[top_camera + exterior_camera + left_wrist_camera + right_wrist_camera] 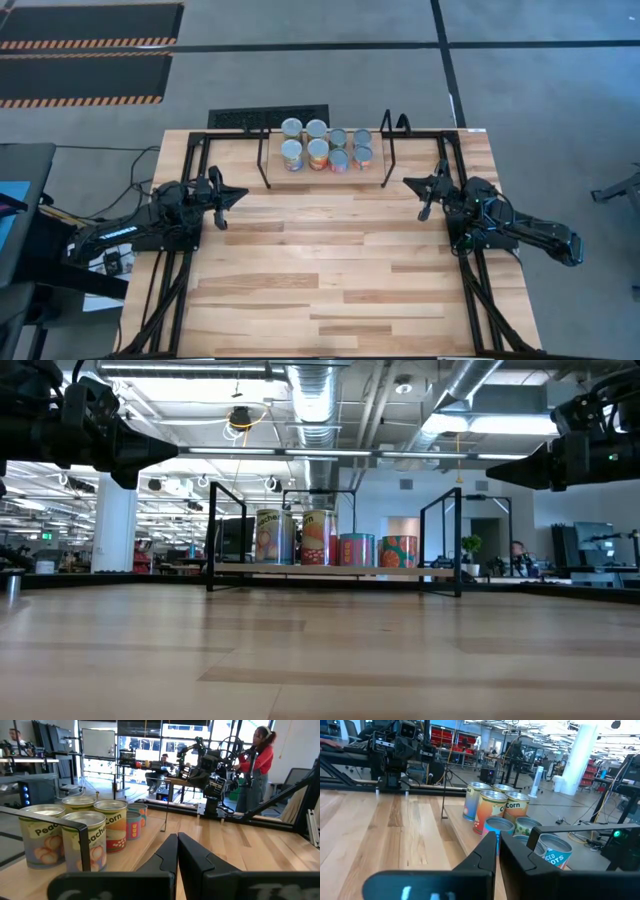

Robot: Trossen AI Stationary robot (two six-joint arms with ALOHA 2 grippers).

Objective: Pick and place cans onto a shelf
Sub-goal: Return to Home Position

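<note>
Eight cans (327, 146) stand upright on their bases in two rows on the shelf's light-wood board (376, 152), at the far middle of the table. Black wire frames (264, 160) stand at both ends of the shelf. The cans also show in the low view (325, 538), the left wrist view (90, 845) and the right wrist view (492, 807). My left gripper (237, 197) is shut and empty, above the table to the left of the shelf. My right gripper (418, 186) is slightly open and empty, to the right of the shelf. Both hang well above the tabletop in the low view.
The plank table (330, 270) stretches from the shelf toward the near edge between the two arms. A black grille (267, 117) lies just beyond the far edge. People (257, 760) are in the room beyond the table.
</note>
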